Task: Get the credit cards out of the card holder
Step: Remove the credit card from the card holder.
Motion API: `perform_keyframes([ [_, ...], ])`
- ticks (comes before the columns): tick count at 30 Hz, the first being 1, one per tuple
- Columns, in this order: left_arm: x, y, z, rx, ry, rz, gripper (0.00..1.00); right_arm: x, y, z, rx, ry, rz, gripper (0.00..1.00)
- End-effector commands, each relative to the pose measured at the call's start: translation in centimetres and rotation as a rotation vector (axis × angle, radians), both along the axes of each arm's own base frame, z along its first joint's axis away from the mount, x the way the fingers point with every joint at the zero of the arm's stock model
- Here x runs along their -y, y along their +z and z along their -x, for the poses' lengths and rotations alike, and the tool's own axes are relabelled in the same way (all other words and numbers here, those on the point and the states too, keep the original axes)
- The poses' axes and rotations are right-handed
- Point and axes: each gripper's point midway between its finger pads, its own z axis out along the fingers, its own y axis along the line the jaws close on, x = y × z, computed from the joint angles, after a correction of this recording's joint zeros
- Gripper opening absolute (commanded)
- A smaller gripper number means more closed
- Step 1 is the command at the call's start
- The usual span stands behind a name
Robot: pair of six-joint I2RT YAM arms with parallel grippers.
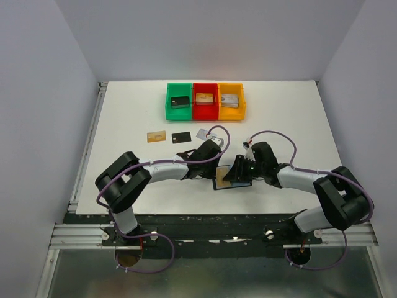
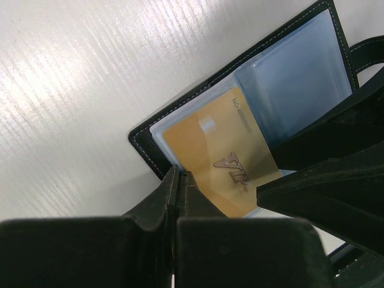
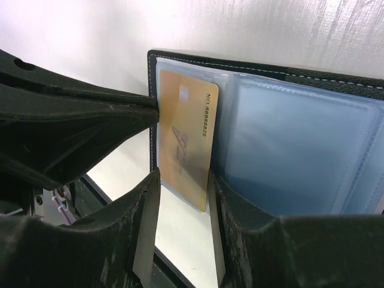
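— Where is the card holder?
— Open on the counter. The gold card has its long axis pointing at my right pincer, fingers each side of it; gripping or not, I cannot tell. My left pincer is together at the holder's edge

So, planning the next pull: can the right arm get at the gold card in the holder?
Probably yes: the right tool straddles the gold card at its exposed end, nothing between, and the left tool sits aside at the edge of the card holder.

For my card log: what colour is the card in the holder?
Tan-gold card; left wrist view shows it best.
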Motion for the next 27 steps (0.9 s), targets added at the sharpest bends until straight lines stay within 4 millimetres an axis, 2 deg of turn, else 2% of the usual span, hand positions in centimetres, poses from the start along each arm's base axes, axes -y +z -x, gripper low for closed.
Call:
perform_keyframes([
  [1,-0.9,-2.3,0.8,-0.046,0.008,-0.044,0.0,-0.8,1.2,0.2,0.025,0.022,-0.073,0.45],
  [19,-1.0,-2.3,0.9,-0.044,0.014,-0.026,0.0,-1.4,2.4,-0.2,0.052,-0.013,-0.184,0.44],
  [27,-0.5,-2.2,1.3,-0.058,-0.004,0.004,0.0,-2.0,2.2,-0.4,0.025,-0.003,-0.214,0.44],
])
